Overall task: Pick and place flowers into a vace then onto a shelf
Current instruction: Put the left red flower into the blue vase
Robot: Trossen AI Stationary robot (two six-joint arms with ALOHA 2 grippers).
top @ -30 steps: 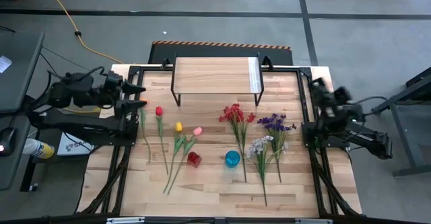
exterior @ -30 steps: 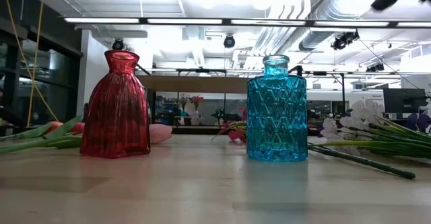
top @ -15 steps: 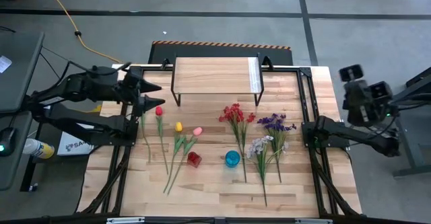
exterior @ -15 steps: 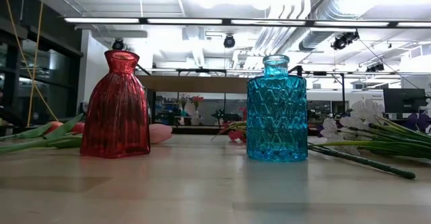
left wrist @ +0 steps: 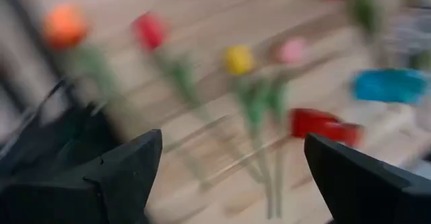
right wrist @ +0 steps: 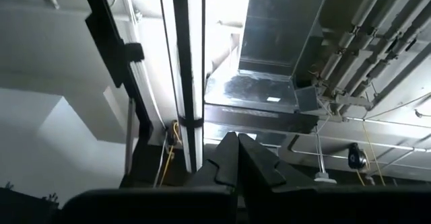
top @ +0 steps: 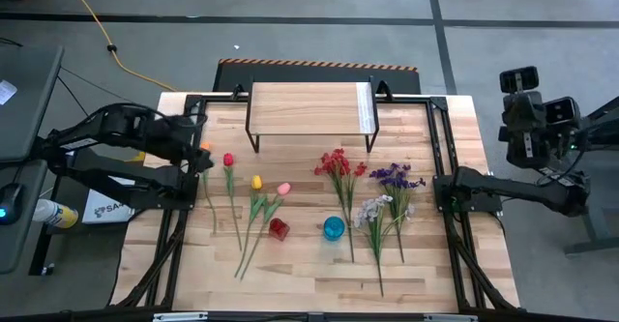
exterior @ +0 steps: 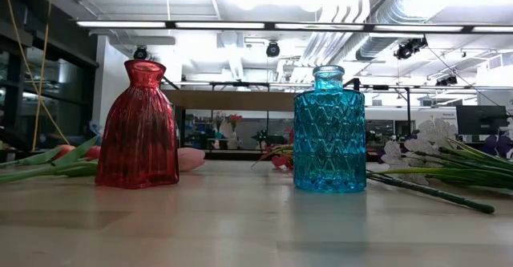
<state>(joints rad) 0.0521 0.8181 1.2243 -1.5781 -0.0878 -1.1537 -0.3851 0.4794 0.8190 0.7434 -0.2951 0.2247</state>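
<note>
The flowers lie flat in a row on the table: orange tulip [top: 205, 148], red tulip [top: 228, 160], yellow tulip [top: 256, 182], pink tulip [top: 283, 189], red cluster [top: 337, 162], purple spray [top: 397, 177] and whitish spray [top: 372, 209]. A red vase [top: 279, 229] and a blue vase [top: 334, 228] stand upright near them. The shelf [top: 309, 109] stands at the far edge. My left gripper [top: 200, 146] hovers open by the orange tulip [left wrist: 64, 25], touching nothing. My right gripper [top: 523, 80] is shut, raised beyond the table's right edge and pointing at the ceiling [right wrist: 236, 140].
In the low view the red vase [exterior: 140, 127] and the blue vase [exterior: 329, 131] stand apart, with tulip stems [exterior: 48, 159] at the left and spray stems [exterior: 449, 167] at the right. Bare tabletop [top: 309, 274] lies on the near side of the vases.
My left gripper reached out from the table's left edge toward the tulips, then drew back a little and tipped down over the orange tulip. My right arm rose from its rest at the table's right edge and swung outward, its gripper turning upward. The flowers and vases stayed still.
</note>
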